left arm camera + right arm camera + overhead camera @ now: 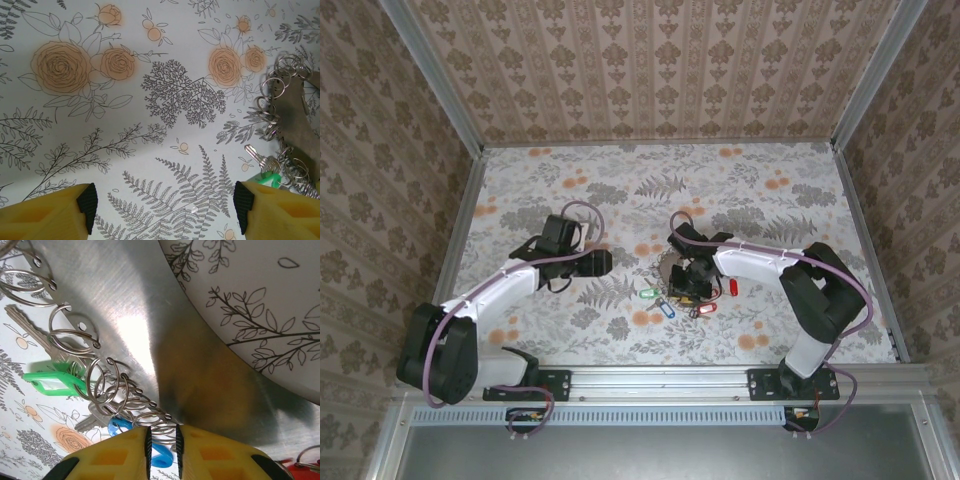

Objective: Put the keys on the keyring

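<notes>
Table top [760,200] covered in a white floral print: orange roses, grey ferns and leaves (same print seen close in the left wrist view). Back wall [660,60], left wall [370,150] and right wall [920,150] all carry beige damask wallpaper. Aluminium posts [430,75] run up the back corners. Metal rail [660,378] along the near edge, grey panel [660,450] below it. Light soft and even, shadows faint.
</notes>
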Tool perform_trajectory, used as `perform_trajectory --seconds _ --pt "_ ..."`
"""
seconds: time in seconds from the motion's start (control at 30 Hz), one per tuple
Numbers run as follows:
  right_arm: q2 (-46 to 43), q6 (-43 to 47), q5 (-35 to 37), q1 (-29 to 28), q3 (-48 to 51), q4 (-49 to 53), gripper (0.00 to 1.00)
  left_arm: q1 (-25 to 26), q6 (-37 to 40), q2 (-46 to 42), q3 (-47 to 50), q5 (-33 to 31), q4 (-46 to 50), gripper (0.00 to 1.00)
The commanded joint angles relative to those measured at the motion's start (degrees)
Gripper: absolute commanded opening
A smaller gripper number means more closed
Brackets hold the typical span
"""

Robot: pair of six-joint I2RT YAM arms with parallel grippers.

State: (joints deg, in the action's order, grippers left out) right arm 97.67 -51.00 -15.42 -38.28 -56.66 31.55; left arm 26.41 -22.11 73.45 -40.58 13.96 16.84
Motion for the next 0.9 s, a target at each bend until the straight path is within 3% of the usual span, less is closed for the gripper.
perform_trajectory --seconds 0.0,0.1,0.27,0.37,0.43,0.5,0.7,0.87 --pt "-1.54 1.82 0.26 0.14 -0.92 1.83 0.23 2.57 2.83 -0.26 -0.11 2.94 -1.65 0.69" --pt "-2.02 9.46 1.73 0.7 -2.38 2.49 0.23 4.07 3.6 -1.31 0.54 4.66 -1.49 0.68" --pt "-2.32 36.27 4.58 1.02 -11.01 6.95 0.23 4.43 6.14 -3.39 -0.11 14.61 2.89 0.66" --pt "-3.12 59.25 1.15 1.1 -16.26 8.79 0.29 4.61 6.19 -4.5 -0.56 18.28 6.25 0.66" --pt "-4.58 79.72 -3.05 1.08 -14.97 10.07 0.33 4.37 5.07 -5.55 -0.59 18.85 8.08 0.66" --pt "-5.13 92.91 -1.63 1.48 -11.5 9.94 0.32 3.31 4.05 -5.86 -0.88 19.07 10.08 0.66" --pt "-0.26 113.33 -5.68 3.74 -12.49 16.53 0.27 -6.28 -3.03 -6.37 0.51 21.89 11.26 0.64" --pt "-0.08 121.26 -7.57 3.4 -8.88 14.89 0.25 -10.32 -5.08 -6.83 1.57 21.95 11.65 0.63"
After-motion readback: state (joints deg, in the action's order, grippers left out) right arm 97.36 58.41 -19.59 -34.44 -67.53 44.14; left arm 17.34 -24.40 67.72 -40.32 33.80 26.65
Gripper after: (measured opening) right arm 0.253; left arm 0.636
